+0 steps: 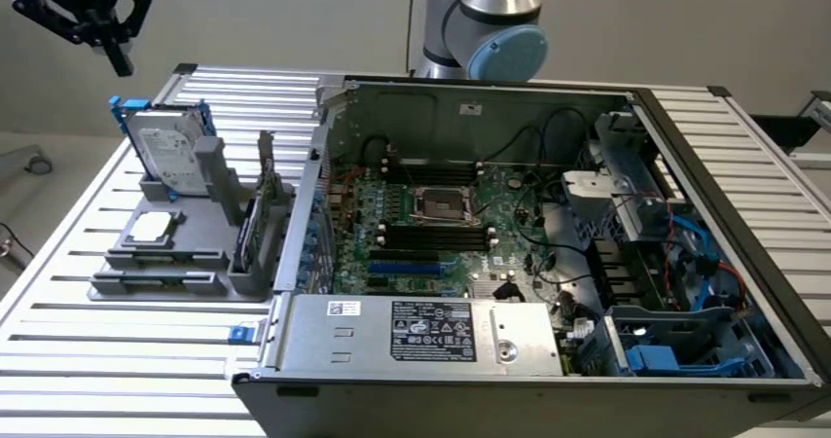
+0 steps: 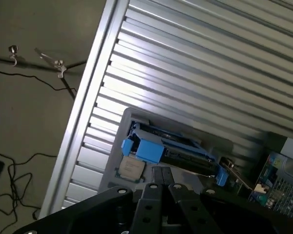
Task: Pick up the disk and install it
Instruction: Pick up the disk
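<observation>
The disk [image 1: 171, 151] stands on edge in a grey holder [image 1: 175, 253] on the slatted table, at the exterior view's left: silver metal with a white label, framed by a blue carrier. My black gripper [image 1: 120, 62] hangs in the air above and a little beyond the disk, apart from it. In the wrist view my gripper [image 2: 161, 171] has its two fingers pressed together, shut on nothing. Past them lies the disk [image 2: 172, 146], seen edge-on with its blue frame.
An open computer case [image 1: 546, 263] with motherboard, cables and blue drive bays fills the exterior view's right half. A small square silver chip [image 1: 152, 226] lies on the holder's lower step. The slatted table [image 1: 78, 350] ends close beside the holder; floor cables [image 2: 19, 165] lie beyond.
</observation>
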You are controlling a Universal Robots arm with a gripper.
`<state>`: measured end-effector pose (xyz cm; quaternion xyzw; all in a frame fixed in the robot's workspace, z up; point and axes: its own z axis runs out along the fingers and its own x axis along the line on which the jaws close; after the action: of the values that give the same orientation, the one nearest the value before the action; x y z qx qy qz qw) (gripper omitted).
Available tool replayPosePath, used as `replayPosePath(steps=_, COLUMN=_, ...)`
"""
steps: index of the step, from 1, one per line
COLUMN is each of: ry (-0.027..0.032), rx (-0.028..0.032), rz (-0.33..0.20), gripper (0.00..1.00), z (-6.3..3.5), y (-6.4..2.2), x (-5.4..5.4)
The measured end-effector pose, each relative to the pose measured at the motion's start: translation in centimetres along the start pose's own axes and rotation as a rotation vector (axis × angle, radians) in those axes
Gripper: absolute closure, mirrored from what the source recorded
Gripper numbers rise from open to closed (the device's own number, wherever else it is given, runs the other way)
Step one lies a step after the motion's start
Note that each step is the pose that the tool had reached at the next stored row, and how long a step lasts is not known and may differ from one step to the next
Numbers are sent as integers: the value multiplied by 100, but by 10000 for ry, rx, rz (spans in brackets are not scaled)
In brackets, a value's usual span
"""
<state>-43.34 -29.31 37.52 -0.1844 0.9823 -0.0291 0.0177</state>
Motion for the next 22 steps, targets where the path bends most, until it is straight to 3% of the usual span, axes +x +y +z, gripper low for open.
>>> replayPosePath(steps=8, ry=-106, rx=-68, rz=-1445, gripper=89, z=1, y=0, x=0)
replayPosePath(steps=22, ry=-267, rx=-135, rz=-3984, gripper=89, z=14, y=1, x=1)
